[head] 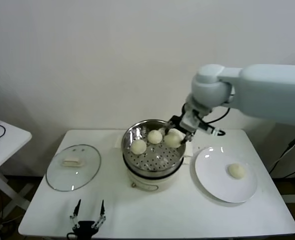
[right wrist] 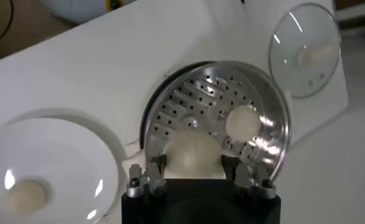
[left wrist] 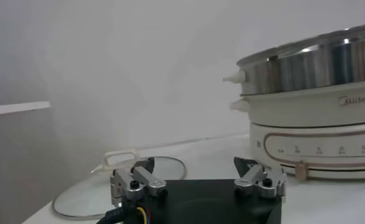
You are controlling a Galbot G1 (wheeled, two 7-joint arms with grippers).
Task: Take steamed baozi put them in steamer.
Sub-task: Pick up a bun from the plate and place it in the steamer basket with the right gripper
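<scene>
The steel steamer (head: 152, 161) sits in its cream pot at the table's centre. Two baozi lie in it, one at the left (head: 138, 146) and one at the back (head: 155, 136). My right gripper (head: 180, 131) is shut on a third baozi (head: 173, 139) and holds it just inside the steamer's right rim. In the right wrist view this baozi (right wrist: 193, 149) fills the gap between the fingers, over the perforated bottom (right wrist: 188, 103), beside another baozi (right wrist: 243, 122). A fourth baozi (head: 237, 171) lies on the white plate (head: 210, 182). My left gripper (head: 87, 211) is open and empty at the front edge.
The round glass lid (head: 73, 167) lies flat on the table left of the pot. The white plate stands right of the pot. In the left wrist view the pot (left wrist: 316, 134) is at the right and the lid (left wrist: 97, 189) lies close by. A side table (head: 2, 140) stands at the far left.
</scene>
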